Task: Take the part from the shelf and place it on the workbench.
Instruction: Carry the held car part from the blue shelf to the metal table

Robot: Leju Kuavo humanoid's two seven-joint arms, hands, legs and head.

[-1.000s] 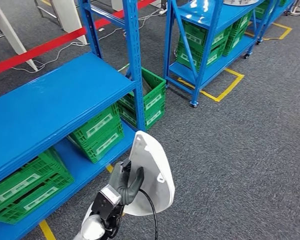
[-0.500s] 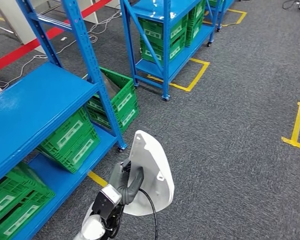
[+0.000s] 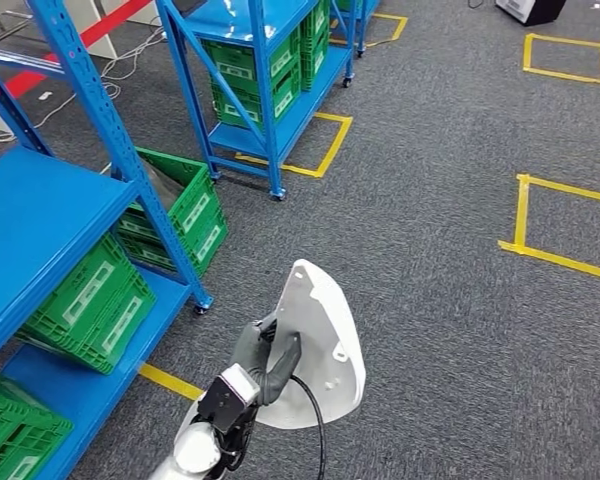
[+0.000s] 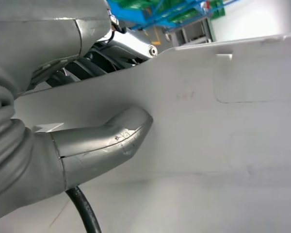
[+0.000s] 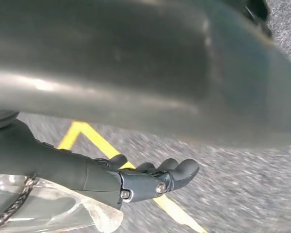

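The part [image 3: 323, 340] is a white rounded shell with small holes near its rim. My left hand [image 3: 263, 365] grips it low in the head view and holds it upright over the grey carpet. In the left wrist view the grey thumb [image 4: 100, 145] presses flat against the part's white face [image 4: 217, 121], with darker fingers behind its edge. A black cable runs under the hand. My right hand [image 5: 151, 179] hangs above the carpet with its dark fingers loosely stretched out and nothing in them.
A blue shelf rack [image 3: 48, 215] stands at the left with green crates [image 3: 89, 300] on its bottom level, another crate [image 3: 184, 210] beside its post. A second blue rack [image 3: 236, 60] stands farther back. Yellow tape squares [image 3: 561, 225] mark the carpet on the right.
The whole picture has swung to the right, so the racks slide left and more carpet with yellow tape shows. My left hand still holds the part the same way.
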